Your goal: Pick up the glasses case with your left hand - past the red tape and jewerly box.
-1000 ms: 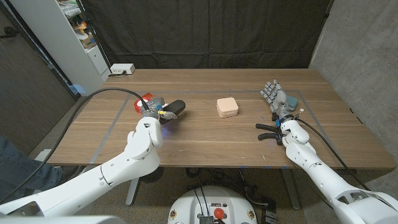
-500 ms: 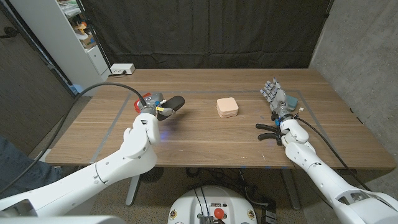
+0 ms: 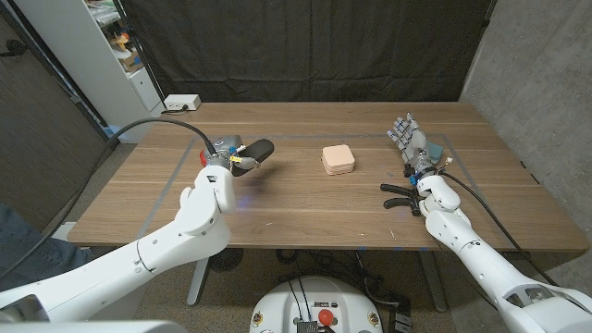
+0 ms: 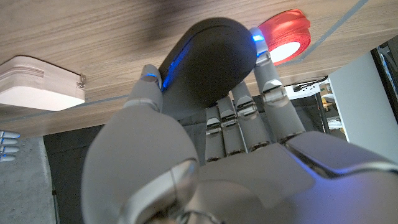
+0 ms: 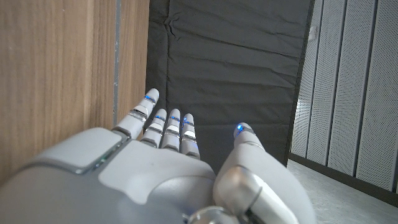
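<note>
Fingers of my left hand are wrapped around the glasses case, thumb on one side and the rest on the other, so it's clamped on the dark oval shell; the left wrist view shows the case held out at the fingertips, clear of the palm. In the head view the case sticks out of the hand toward 2 o'clock, and I read it as clear of the wooden table, with a shadow below it on the wood, though the gap itself is hard to judge. Red tape shows just beyond the fingertips in the wrist view, lying on the wood; in the head view it's partly hidden behind the hand. Jewelry box, pale pink and square, sits on the table at 3 o'clock from the case, well apart from it; same box shows at the edge of the left wrist view. My right hand is over at the table's right side, at 3 o'clock from the box, fingers straight and slightly apart, holding nothing; the right wrist view has the hand standing on edge beside the wood. A black tool-like item lies on the table at 7 o'clock from the right hand, can't tell what it is. White small box sits at the table's far left corner, 11 o'clock from the left hand.
</note>
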